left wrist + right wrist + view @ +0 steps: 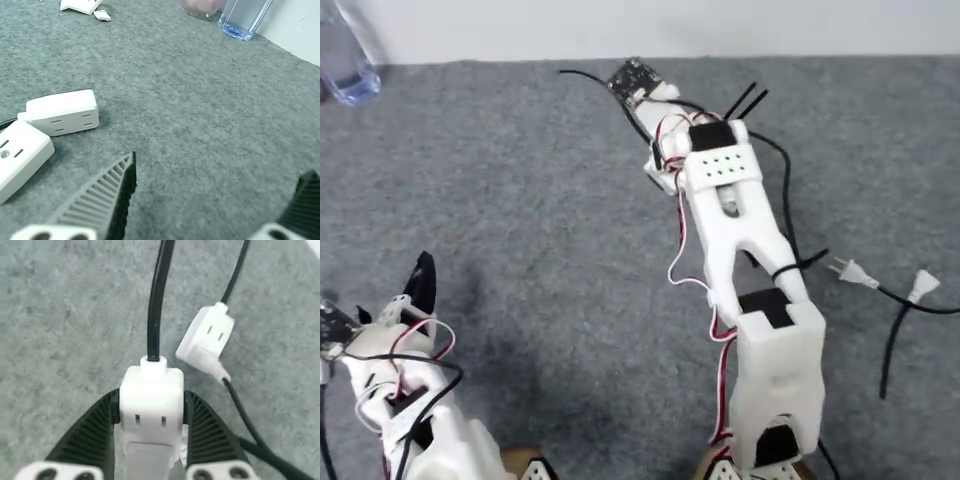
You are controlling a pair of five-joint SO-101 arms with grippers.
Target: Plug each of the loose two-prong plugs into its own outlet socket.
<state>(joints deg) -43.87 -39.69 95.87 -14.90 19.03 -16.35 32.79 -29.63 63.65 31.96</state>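
My right gripper [151, 416] is shut on a white socket block [151, 395] with two slots and a black cord [156, 300] running away from it. A second white socket [206, 337] on its own cord lies on the carpet just beyond. In the high view the right arm [730, 200] stretches to the middle back. Two loose white plugs [850, 270] [923, 285] on black cords lie at the right. My left gripper [215, 200] is open over bare carpet at the front left [418, 285]. Two white sockets [62, 112] [20, 155] lie beside it.
A clear water bottle [345, 60] [245, 17] stands at the back left corner. Black cables [785, 190] trail past the right arm. Small white pieces [80, 5] lie far off in the left wrist view. Grey carpet [540, 200] covers the table.
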